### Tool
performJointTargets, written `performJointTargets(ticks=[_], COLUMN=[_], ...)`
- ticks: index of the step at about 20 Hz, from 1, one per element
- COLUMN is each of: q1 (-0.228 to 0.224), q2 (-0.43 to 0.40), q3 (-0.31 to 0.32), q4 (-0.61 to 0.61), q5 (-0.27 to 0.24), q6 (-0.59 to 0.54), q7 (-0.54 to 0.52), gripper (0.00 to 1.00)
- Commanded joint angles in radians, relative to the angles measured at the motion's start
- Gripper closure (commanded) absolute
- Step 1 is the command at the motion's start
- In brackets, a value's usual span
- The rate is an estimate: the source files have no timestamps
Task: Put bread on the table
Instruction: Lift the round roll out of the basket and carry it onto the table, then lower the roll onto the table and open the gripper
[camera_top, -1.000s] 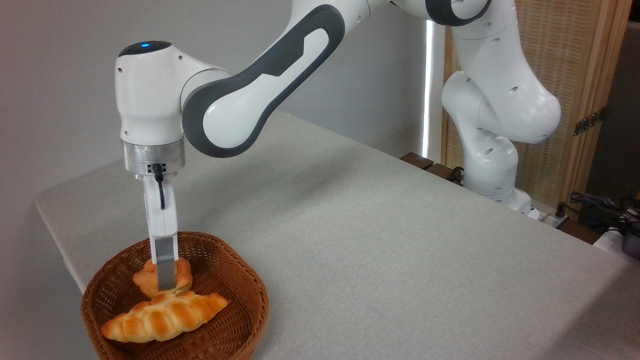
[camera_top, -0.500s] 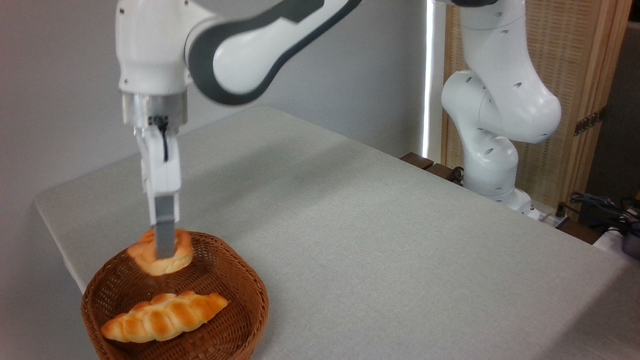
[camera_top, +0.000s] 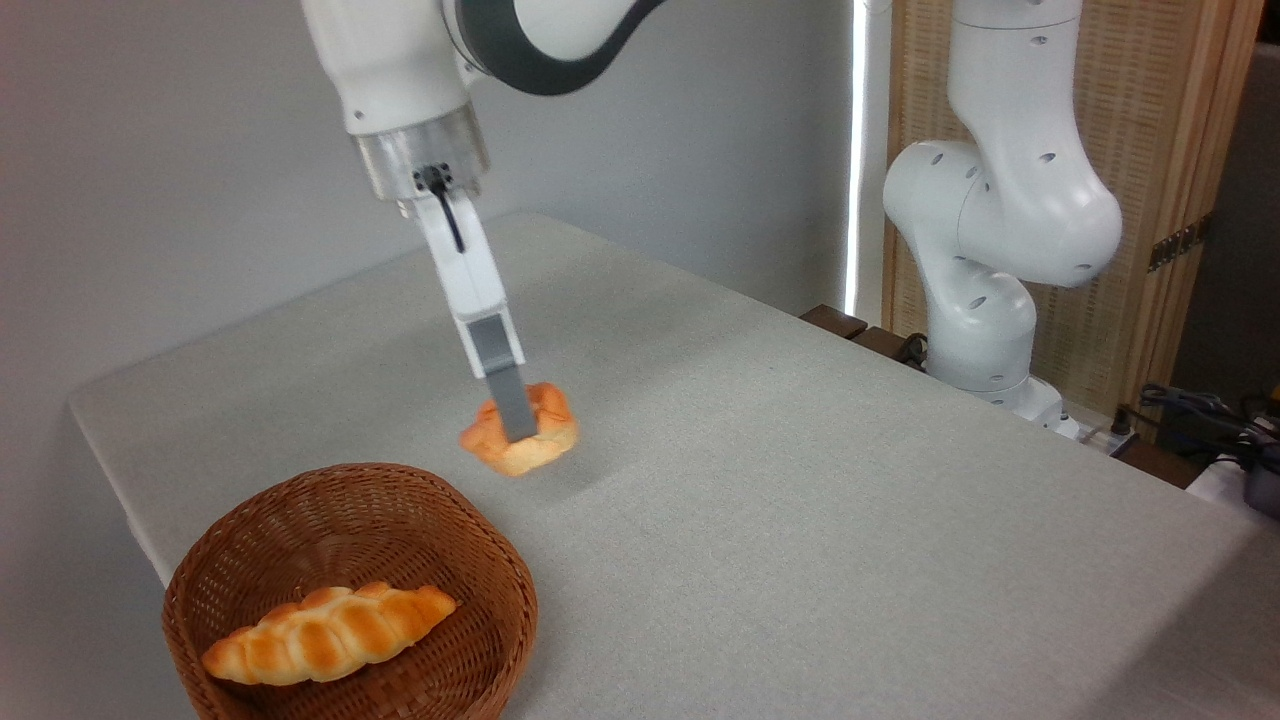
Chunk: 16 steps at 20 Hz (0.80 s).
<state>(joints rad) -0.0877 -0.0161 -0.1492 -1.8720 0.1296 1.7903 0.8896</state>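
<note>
Since the earlier views, the small round golden-orange bun with the cracked top (camera_top: 520, 432) has left the round brown wicker basket (camera_top: 350, 590) at lower left and now hangs right of and beyond the basket's rim, over the large table under its plain light grey cloth (camera_top: 800, 520). Remaining in the basket is only the longer braided, croissant-like loaf (camera_top: 330, 632), undisturbed. This places the task past extraction and into transfer: the bun is clear of the basket but, judging by the faint shadow on the cloth to its lower right, it appears to be held slightly above the surface, not yet resting on it. The two-finger gripper (camera_top: 517, 425) is clamped on the bun, the near grey finger (camera_top: 505, 390) crossing its front face; the far finger is hidden behind the bread. Where the white and grey arm (camera_top: 400, 60) previously hung plumb over the basket, its wrist has risen and travelled rightward, and the fingers now slant down to the right. Remaining work, in my judgement, is a short descent and release.
</note>
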Motion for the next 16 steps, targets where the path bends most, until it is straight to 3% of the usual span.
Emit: performJointTargets(ticks=[1, 4, 7, 16], q1=[-0.052, -0.067, -0.067, -0.069], q2=[-0.028, -0.018, -0.015, -0.01], q3=[0.01, 0.005, -0.003, -0.003], q4=[-0.104, -0.144, -0.176, -0.174], q5=[0.007, 0.007, 0.008, 0.007], q6=[0.023, 0.041, 0.08, 0.072], q7=[0.012, 0.012, 0.008, 0.005], gripper=[0.37, 0.15, 0.0, 0.0])
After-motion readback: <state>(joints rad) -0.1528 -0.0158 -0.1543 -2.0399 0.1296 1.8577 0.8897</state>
